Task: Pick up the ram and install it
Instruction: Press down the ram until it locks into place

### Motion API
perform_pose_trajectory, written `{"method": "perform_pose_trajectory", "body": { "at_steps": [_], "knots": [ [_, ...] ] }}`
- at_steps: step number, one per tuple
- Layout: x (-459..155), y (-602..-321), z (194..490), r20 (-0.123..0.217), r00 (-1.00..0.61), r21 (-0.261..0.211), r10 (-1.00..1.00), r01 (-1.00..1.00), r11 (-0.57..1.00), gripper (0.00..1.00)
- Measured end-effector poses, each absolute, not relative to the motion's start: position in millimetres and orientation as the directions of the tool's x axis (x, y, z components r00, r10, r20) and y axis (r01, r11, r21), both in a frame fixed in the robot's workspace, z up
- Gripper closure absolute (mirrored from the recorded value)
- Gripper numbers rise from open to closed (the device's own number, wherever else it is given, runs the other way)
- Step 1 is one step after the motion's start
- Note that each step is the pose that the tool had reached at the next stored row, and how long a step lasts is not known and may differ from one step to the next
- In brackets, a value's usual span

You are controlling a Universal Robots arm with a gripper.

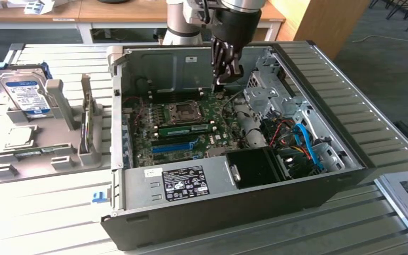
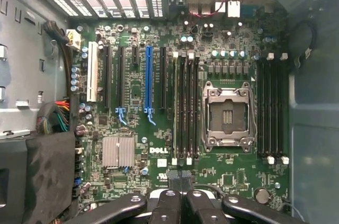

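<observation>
One ram point(image 1: 186, 128), a thin green stick, stands on edge in a slot of the motherboard point(image 1: 189, 142), just beside the open processor socket point(image 1: 186, 110) near the middle of the exterior view. It looks seated, though I cannot tell whether both end clips have latched. My end effector point(image 1: 222, 78) hangs above the board inside the computer case point(image 1: 225, 204), its fingers pinched fully together and holding nothing. I judge the main risk to be a half-seated stick: a push landing off its middle could rock one end up or flex the board. If I drift sideways, my closed fingertips could scrape the bare socket or snag the cables point(image 1: 297, 139) toward the exterior view's right.
</observation>
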State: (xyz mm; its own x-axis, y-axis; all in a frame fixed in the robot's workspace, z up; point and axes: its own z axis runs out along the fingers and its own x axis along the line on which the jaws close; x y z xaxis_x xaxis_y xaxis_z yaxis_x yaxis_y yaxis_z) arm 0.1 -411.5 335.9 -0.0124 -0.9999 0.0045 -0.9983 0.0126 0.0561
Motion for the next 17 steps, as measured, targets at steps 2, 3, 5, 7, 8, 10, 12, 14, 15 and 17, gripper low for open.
{"method": "perform_pose_trajectory", "body": {
  "at_steps": [2, 3, 5, 7, 8, 10, 12, 14, 15, 17],
  "knots": [
    [0, -412, 334, 0.005, -0.012, 0.056, -1.0, -0.998, 0.013, 0.9],
    [0, -411, 332, 0.005, -0.012, 0.056, -1.0, -0.998, 0.013, 0.9],
    [0, -412, 330, 0.005, -0.012, 0.056, -1.0, -0.998, 0.013, 0.9],
    [0, -411, 328, 0.005, -0.012, 0.056, -1.0, -0.998, 0.013, 0.9],
    [0, -411, 327, 0.005, -0.012, 0.056, -1.0, -0.998, 0.013, 0.9],
    [0, -411, 325, 0.006, -0.012, 0.056, -1.0, -0.998, 0.013, 0.9],
    [0, -412, 323, 0.006, -0.012, 0.056, -1.0, -0.998, 0.013, 0.9],
    [0, -411, 321, 0.006, -0.012, 0.056, -1.0, -0.998, 0.013, 0.9],
    [0, -411, 320, 0.007, -0.012, 0.056, -1.0, -0.998, 0.013, 0.9],
    [0, -411, 318, 0.007, -0.012, 0.056, -1.0, -0.998, 0.013, 0.9]
  ]
}}
